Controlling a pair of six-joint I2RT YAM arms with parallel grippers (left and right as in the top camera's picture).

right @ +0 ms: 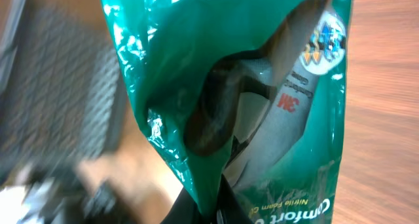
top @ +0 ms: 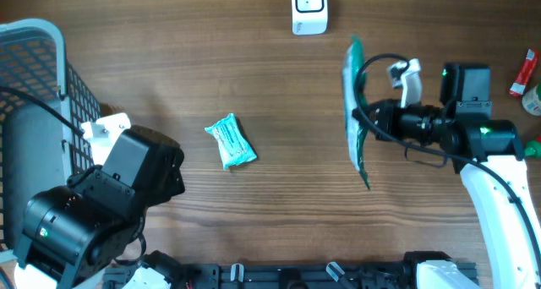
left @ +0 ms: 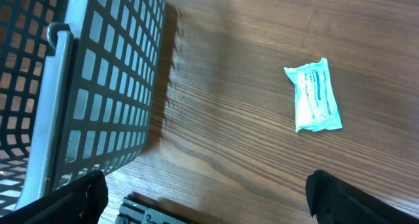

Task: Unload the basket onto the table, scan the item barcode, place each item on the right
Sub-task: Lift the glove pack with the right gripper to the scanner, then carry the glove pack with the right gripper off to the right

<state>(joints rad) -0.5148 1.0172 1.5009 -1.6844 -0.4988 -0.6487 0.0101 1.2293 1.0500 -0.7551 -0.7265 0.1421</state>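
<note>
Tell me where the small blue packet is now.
In the overhead view the blue packet lies on the wooden table, left of centre, between the grey basket and the green bag that the right gripper holds.

On my right wrist feed, the green 3M packet [right: 163, 73] fills about half the frame. The right gripper [right: 211, 207] pinches its crinkled film at the bottom edge. I see wooden table [right: 386, 119] on the right and a blurred grey mesh [right: 59, 86] on the left.

Basket [top: 51, 29] cut by left edge, scanner [top: 309, 10] cropped at top, background blurred behind green packet [right: 170, 67]
</note>
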